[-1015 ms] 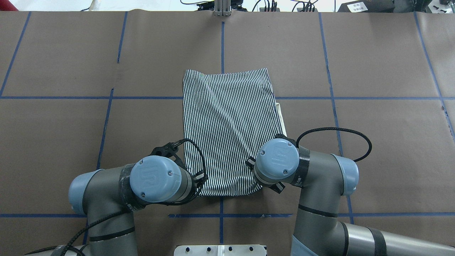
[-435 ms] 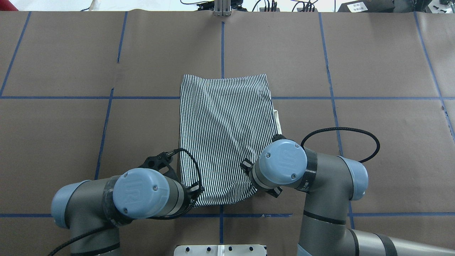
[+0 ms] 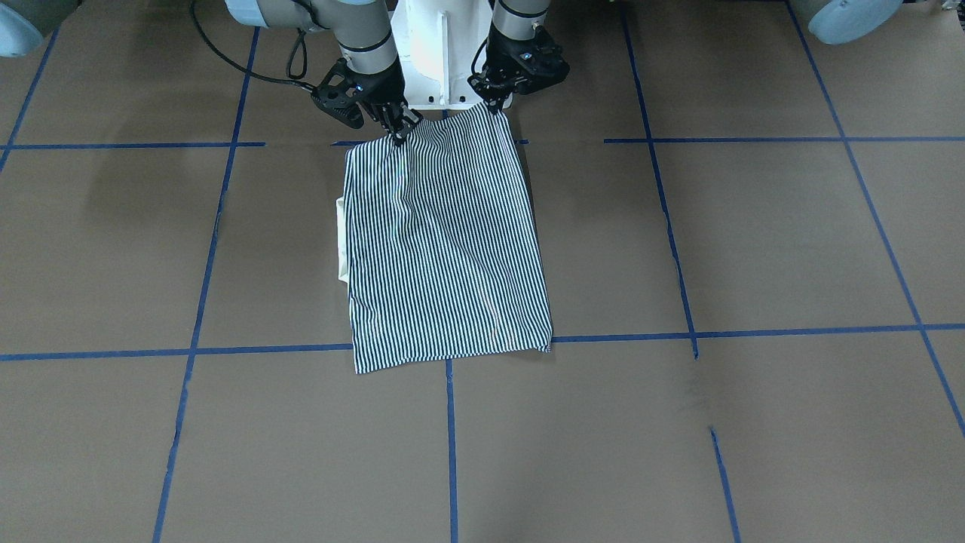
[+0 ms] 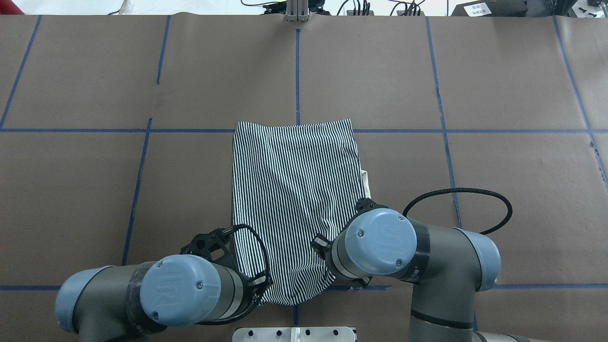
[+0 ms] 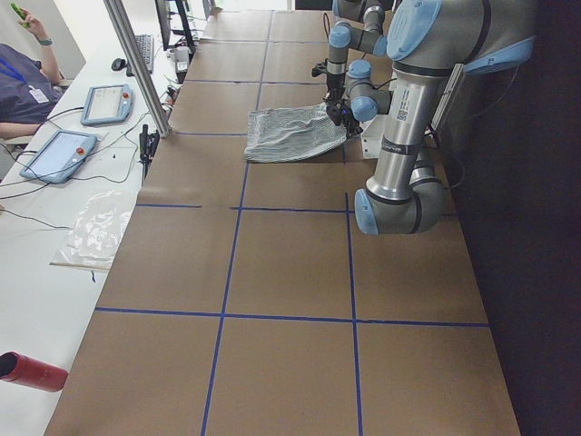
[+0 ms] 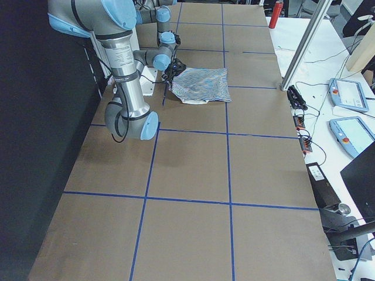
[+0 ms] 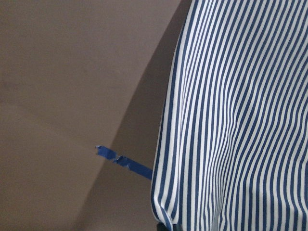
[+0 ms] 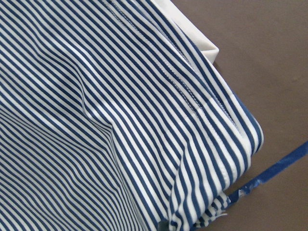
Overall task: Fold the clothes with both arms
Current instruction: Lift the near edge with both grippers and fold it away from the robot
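The striped polo shirt lies folded into a long rectangle on the brown table, its near edge lifted. Its cream collar peeks out on one side. In the front-facing view my left gripper is shut on the shirt's corner nearest the base, and my right gripper is shut on the other near corner. In the overhead view the shirt runs between my two wrists, which hide both grippers. The left wrist view shows the hanging striped edge; the right wrist view shows bunched stripes and the collar.
The white pedestal base stands right behind the grippers. Blue tape lines grid the brown table cover. A metal post stands at the far edge. Tablets and a red cylinder lie on the operators' side bench.
Both arms have drawn back toward the base, dragging the shirt with them. Its far edge has slid nearer, to about the cross tape line.
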Controlling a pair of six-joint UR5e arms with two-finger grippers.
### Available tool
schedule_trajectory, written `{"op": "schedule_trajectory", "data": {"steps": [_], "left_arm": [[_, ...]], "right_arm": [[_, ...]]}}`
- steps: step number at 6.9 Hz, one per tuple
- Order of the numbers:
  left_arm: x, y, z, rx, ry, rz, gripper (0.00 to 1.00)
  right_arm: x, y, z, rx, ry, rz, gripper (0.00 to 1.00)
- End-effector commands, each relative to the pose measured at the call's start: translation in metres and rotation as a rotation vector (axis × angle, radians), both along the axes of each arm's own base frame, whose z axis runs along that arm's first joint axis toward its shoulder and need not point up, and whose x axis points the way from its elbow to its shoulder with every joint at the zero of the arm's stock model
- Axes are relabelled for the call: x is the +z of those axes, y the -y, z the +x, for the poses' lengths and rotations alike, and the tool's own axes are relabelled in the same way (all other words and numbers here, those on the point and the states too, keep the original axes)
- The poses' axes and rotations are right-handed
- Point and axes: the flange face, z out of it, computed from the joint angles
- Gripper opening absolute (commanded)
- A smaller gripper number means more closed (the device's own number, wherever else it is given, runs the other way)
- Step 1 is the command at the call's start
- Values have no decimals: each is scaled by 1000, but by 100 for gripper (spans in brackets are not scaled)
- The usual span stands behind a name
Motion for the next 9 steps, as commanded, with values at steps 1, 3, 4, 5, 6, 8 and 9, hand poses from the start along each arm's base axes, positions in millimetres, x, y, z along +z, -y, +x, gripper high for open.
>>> {"op": "schedule_trajectory", "data": {"steps": [1, 3, 4, 5, 6, 8, 9], "left_arm": [[-9, 37, -23, -65, -13, 2, 0], [-9, 91, -44, -118, -8, 71, 0], [-4, 106, -45, -141, 4, 71, 0], [3, 111, -34, -146, -5, 73, 0], [8, 120, -31, -159, -7, 75, 0], [-6, 218, -30, -295, 23, 67, 0], [7, 279, -33, -337, 65, 99, 0]], "right_arm": [[3, 22, 5, 34, -13, 12, 0], [2, 73, 20, 65, -18, 74, 0], [-6, 92, 12, 82, -20, 80, 0], [-11, 100, -6, 81, -32, 79, 0], [-12, 108, -10, 82, -40, 86, 0], [-30, 202, -16, 145, -77, 83, 0], [-23, 265, -17, 153, -124, 65, 0]]}}
